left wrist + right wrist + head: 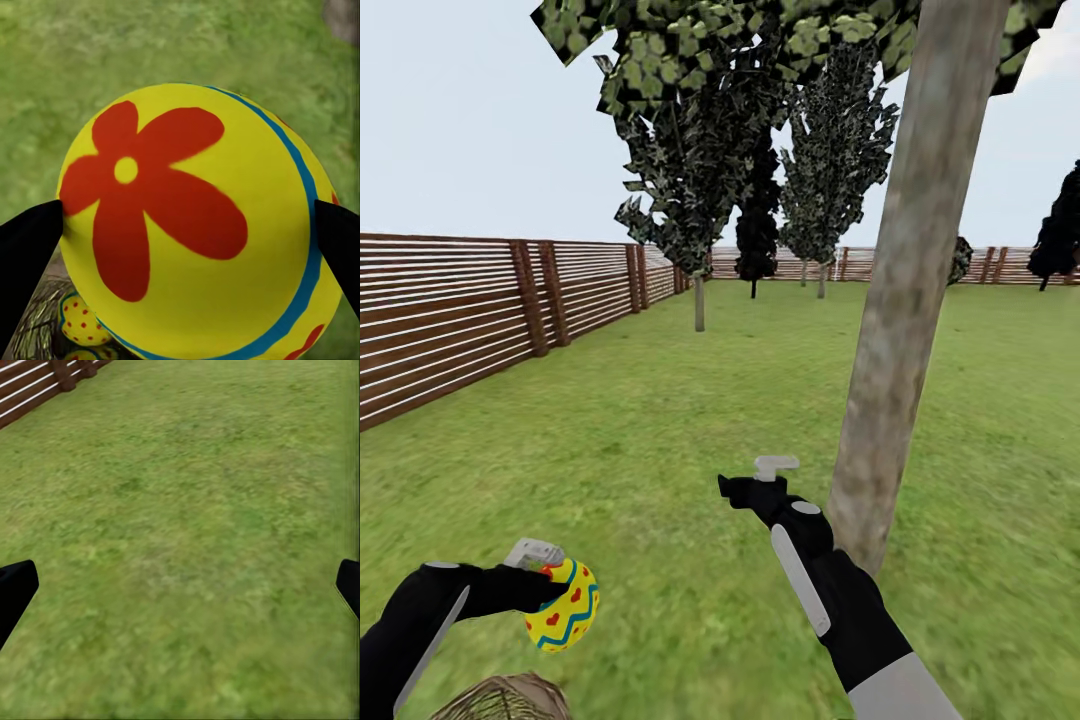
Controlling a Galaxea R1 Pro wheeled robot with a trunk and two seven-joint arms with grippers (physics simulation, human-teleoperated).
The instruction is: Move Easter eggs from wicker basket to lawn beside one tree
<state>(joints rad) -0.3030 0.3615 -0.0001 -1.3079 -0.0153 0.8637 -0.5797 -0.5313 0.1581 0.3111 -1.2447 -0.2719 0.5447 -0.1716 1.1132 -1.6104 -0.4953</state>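
While the head view looks calm enough, the risk is pretty obvious: the left gripper [550, 580] is pinched on one Easter egg [563, 605] held up in the air just above the wicker basket [505, 698], and it's a smooth round thing held at its sides — if the grip slips or the arm swings fast, I'd guess it drops back into the basket or rolls off across the lawn [660, 420]. The right gripper [758, 478] hangs empty near the leaning grey-brown tree [905, 300], close enough that a careless reach could clip the trunk. Over in the left wrist view the egg [195, 225] sits between the dark fingertips [30, 255], which touch it on both sides, and below it I can make out another egg [81, 321] down inside the basket [37, 322], maybe a sliver of a third, hard to tell. So there's more left to fetch, and setting this one down too far from the trunk would spoil the "same tree" bit. Right wrist view: fingers [15, 592] spread wide apart, nothing held, just grass [180, 540] and a corner of brown slat fence [45, 382]. No brands, labels or writing anywhere — only painted flowers, hearts and wavy bands.
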